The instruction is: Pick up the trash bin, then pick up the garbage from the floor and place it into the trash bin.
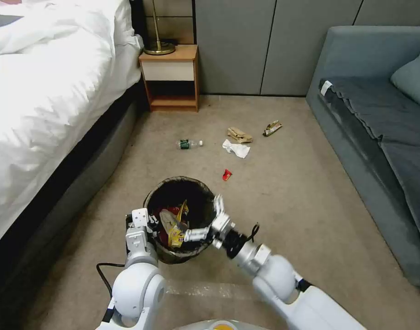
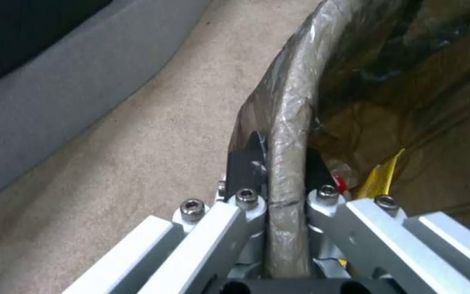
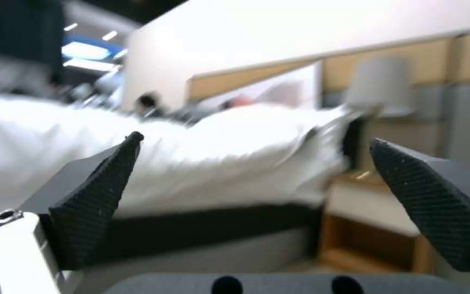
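Our left gripper (image 2: 287, 179) pinches the bin (image 1: 180, 217) by its bagged rim, our right gripper (image 1: 205, 217) gapes wide and empty just above its mouth, and we judge the tissue (image 1: 236, 148) ahead light, soft, best pinched mid-crumple.

The trash bin (image 1: 180, 220), dark-lined, stands upright with its rim clamped between the left gripper (image 2: 281, 171) jaws; yellow and red garbage (image 1: 175, 227) lies inside, just beyond them.
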